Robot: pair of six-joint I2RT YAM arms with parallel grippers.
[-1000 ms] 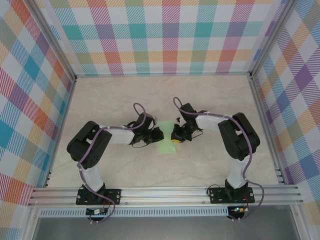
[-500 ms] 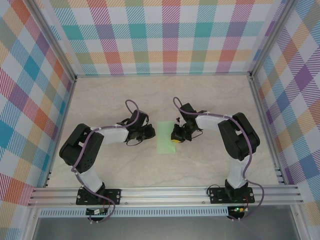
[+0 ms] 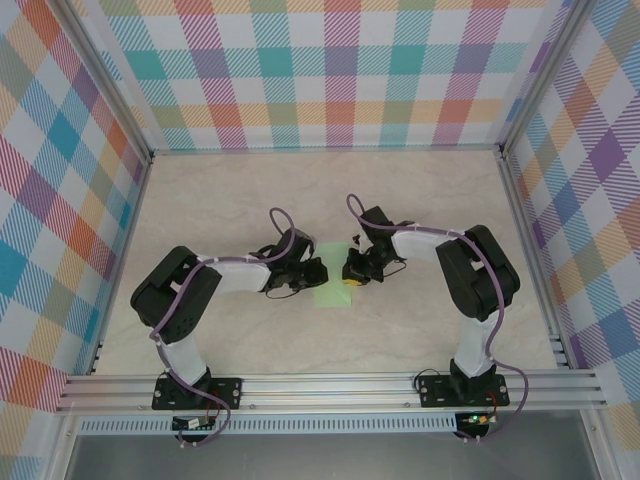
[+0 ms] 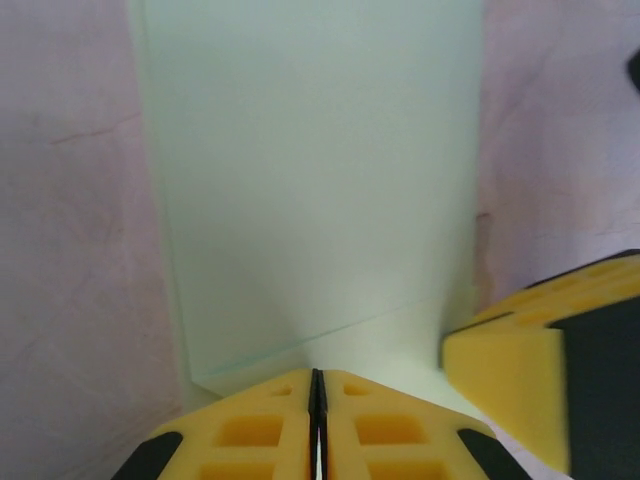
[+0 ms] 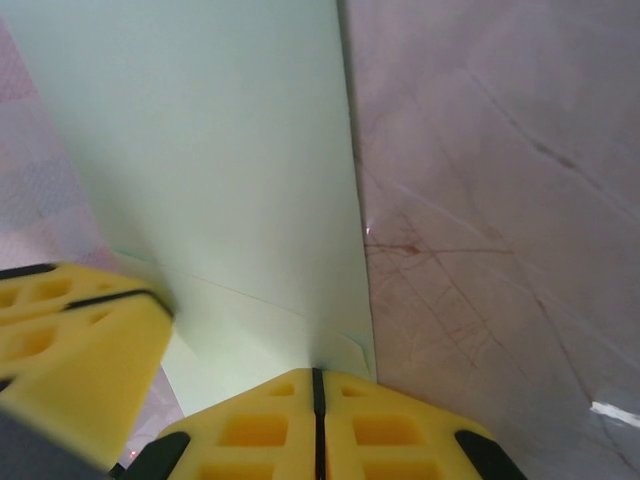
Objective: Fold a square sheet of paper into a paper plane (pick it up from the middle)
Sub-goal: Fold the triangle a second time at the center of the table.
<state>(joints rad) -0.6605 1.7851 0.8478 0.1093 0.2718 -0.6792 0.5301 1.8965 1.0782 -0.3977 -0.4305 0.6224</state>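
- Back at the left edge of the square sheet of paper point(image 3: 332, 292) with the left gripper point(image 3: 312, 272), after standing off to the left half a second ago. No change for the right gripper point(image 3: 350, 277) at the right edge.
- Lying flat mid-table point(image 3: 200, 200), between both arms. Looks folded once into a narrow strip, no longer square in outline.
- Risk, judged: pushing inward from both long edges at once is likely to buckle the thin strip or skate it over the smooth marble-look top, throwing the crease off line.
- Risk, judged: dragging with closed tips could lift the top layer and open the fold. Very little room between the two grippers too, so a bump is possible.
- Long axis running near-to-far, away from the robot, far end a touch to the right. No nose formed yet, so no pointing direction to log.
- Closed tight on the right side only: left fingertips point(image 4: 270, 415) slightly apart, right fingertips point(image 5: 370, 415) shut, tips down at the paper's edge. Cannot tell whether pinching a layer or only pressing on it.
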